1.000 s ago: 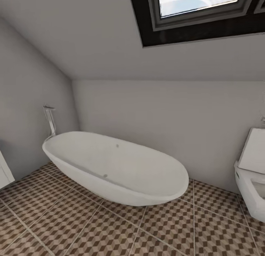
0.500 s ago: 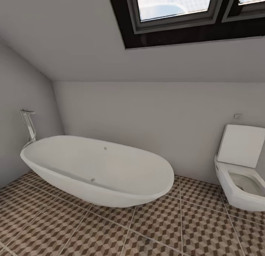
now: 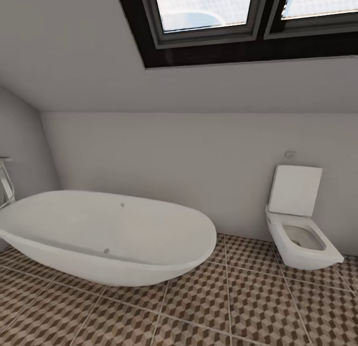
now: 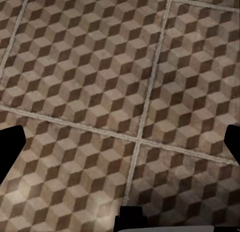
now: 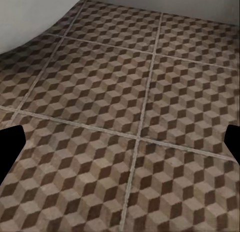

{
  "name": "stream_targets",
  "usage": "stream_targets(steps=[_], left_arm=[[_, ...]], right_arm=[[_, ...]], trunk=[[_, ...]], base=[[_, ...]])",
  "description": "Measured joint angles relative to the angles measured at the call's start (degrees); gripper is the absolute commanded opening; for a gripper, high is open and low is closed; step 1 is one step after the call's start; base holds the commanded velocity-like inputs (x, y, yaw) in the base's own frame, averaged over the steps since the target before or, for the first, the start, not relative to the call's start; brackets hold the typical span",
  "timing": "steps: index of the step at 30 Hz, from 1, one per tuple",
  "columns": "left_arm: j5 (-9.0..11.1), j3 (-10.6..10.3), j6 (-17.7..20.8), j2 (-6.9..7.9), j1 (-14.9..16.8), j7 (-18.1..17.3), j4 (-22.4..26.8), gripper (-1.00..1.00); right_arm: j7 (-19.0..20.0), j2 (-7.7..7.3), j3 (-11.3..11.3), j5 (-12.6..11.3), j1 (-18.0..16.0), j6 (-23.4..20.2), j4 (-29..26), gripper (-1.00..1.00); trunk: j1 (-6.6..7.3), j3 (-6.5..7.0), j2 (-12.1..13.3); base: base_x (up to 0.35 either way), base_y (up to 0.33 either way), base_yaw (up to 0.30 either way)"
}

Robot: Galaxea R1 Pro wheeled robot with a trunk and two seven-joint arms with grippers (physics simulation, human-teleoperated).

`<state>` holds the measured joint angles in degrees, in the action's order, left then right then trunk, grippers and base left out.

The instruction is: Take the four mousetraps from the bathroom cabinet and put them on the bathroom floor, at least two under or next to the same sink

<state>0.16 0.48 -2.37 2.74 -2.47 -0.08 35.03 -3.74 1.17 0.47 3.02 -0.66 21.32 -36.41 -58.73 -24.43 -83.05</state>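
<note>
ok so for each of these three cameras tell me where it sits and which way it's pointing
Head view: on the robot's head, facing a wall with the bathtub, toilet and a skylight; nothing of the robot in frame.
Left wrist view: near the left pincer, aimed down at the floor; dark pincer fingertips at the edges.
Right wrist view: near the right pincer, aimed down at the floor, a wall at the far end; dark fingertips at the edges.
Shared: the cube-patterned tiles.

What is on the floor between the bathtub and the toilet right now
Nothing stands there. In the head view, the stretch between the bathtub and the toilet is bare cube-patterned bathroom floor, running back to the grey wall.
</note>
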Motion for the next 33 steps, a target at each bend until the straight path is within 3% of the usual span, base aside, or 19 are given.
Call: stream_targets(steps=[33], left_arm=[[0.0, 0.0, 0.0, -0.02, 0.0, 0.0, 0.0, 1.00]], right_arm=[[0.0, -0.04, 0.0, 0.0, 0.0, 0.0, 0.0, 1.00]], trunk=[[0.00, 1.39, 0.0]], base=[[0.000, 0.000, -0.250]])
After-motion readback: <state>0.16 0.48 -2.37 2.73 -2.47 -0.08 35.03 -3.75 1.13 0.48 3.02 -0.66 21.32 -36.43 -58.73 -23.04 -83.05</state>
